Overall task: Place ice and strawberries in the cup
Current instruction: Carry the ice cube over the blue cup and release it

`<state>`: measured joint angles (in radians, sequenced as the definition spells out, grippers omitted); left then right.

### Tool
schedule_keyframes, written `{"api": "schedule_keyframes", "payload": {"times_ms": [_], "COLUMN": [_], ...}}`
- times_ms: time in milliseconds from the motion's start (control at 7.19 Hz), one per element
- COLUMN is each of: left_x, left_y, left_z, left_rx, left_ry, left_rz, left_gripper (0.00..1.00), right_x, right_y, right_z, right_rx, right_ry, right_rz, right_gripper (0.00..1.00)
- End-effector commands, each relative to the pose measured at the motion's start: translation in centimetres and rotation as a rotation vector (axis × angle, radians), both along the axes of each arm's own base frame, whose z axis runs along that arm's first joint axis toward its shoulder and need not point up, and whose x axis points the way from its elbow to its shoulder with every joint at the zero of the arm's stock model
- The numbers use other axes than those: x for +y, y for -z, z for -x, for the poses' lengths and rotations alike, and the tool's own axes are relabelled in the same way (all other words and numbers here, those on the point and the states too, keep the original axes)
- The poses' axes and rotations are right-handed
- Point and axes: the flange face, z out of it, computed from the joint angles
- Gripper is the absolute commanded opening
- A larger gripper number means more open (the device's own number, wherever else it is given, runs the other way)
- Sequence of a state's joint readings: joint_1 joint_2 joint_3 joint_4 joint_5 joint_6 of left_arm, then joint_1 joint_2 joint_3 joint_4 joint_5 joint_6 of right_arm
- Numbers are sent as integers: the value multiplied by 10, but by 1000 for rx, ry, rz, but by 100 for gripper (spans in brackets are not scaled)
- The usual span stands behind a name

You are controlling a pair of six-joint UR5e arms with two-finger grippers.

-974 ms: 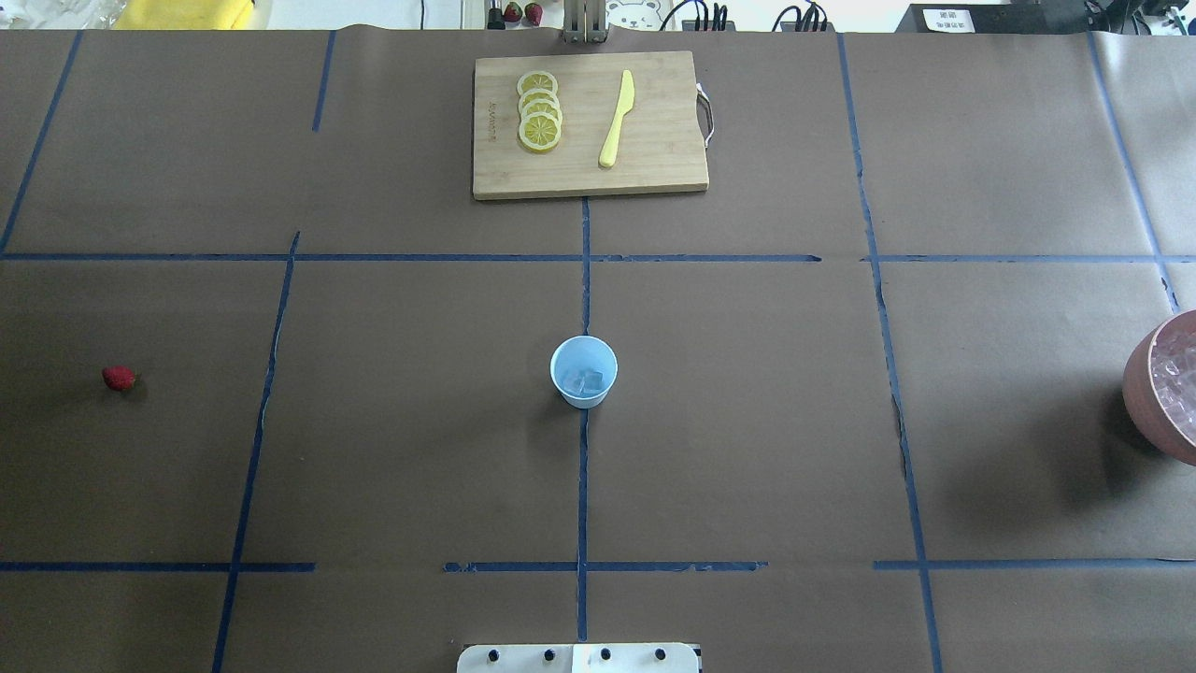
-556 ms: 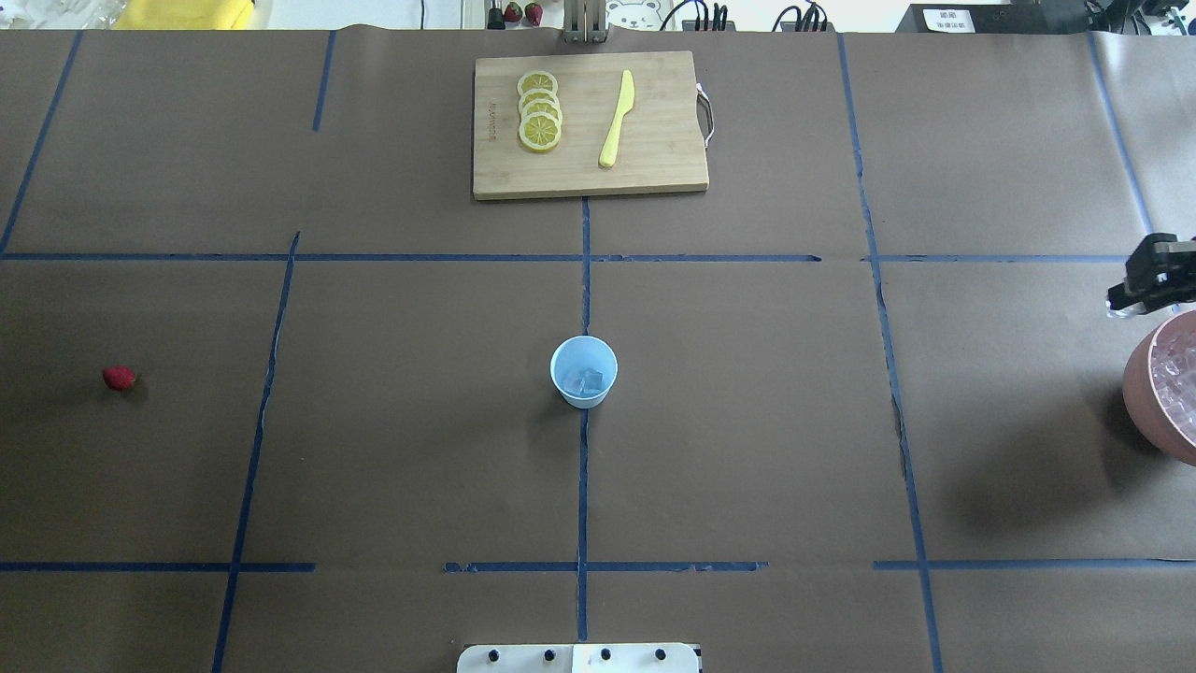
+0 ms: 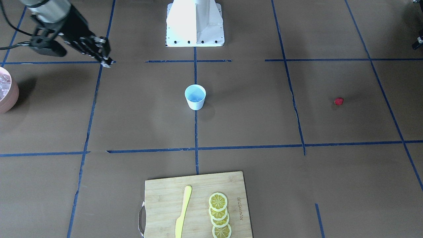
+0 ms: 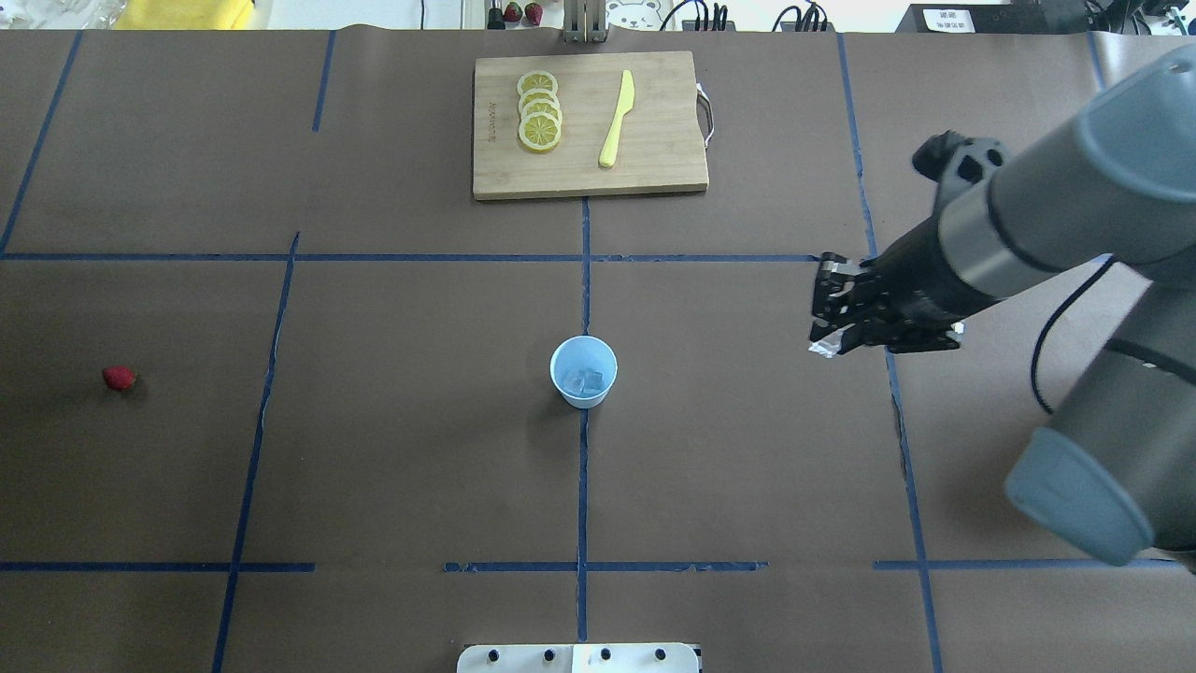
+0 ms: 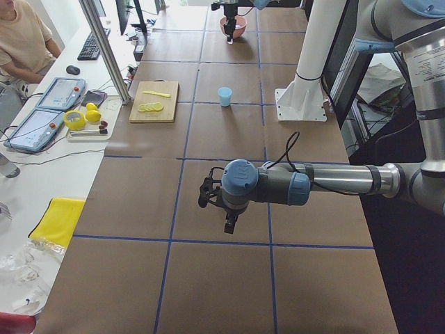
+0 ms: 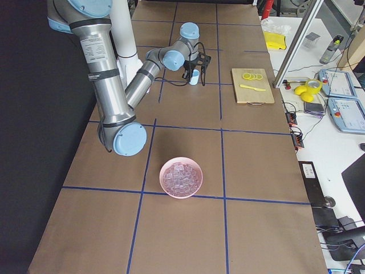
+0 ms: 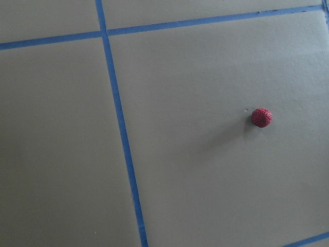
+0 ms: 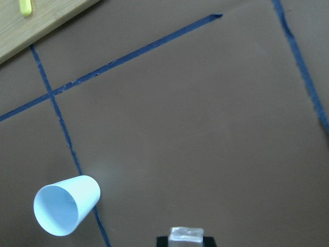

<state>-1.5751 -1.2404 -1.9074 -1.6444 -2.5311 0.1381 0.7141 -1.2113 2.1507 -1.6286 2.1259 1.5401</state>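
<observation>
The white cup (image 4: 584,371) with a pale blue inside stands at the table's middle, with ice (image 4: 585,381) in it. It also shows in the right wrist view (image 8: 67,206) at lower left. My right gripper (image 4: 826,335) is shut on a clear ice cube (image 8: 186,235) and hovers to the right of the cup, apart from it. The dark-red strawberry (image 4: 119,378) lies alone at the far left and shows in the left wrist view (image 7: 261,117). My left gripper (image 5: 230,224) shows only in the exterior left view, and it is open.
A pinkish bowl (image 6: 165,185) full of ice cubes (image 6: 181,176) sits at the table's right end. A wooden cutting board (image 4: 654,140) at the back middle carries lemon slices (image 4: 539,112) and a yellow knife (image 4: 617,119). The robot base (image 3: 195,23) stands in front of the cup.
My right arm has come in from the right edge and moved left toward the cup with an ice cube held. It now covers the bowl in the overhead view.
</observation>
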Motion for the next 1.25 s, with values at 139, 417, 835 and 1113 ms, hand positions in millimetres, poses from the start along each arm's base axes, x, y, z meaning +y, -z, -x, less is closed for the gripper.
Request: {"api": "schedule_keyframes", "payload": {"times_ms": [139,417,835,1113], "left_x": [0,0,0,0], "left_y": [-1,0,0,0], "left_z": [0,0,0,0], "left_rx": [0,0,0,0], "left_ry": [0,0,0,0], "left_rz": [2,0,-2,-2], "left_gripper": [100,100,100,100], "right_x": [1,-1,-4,-6], "right_y": [63,67,68,62], "right_z": [167,217,220,224], "right_rx": [44,-12,-11,3], "right_ry": [-129,-162,-177,-180], "right_rz": [85,111,103,103], "right_gripper": [0,0,0,5]}}
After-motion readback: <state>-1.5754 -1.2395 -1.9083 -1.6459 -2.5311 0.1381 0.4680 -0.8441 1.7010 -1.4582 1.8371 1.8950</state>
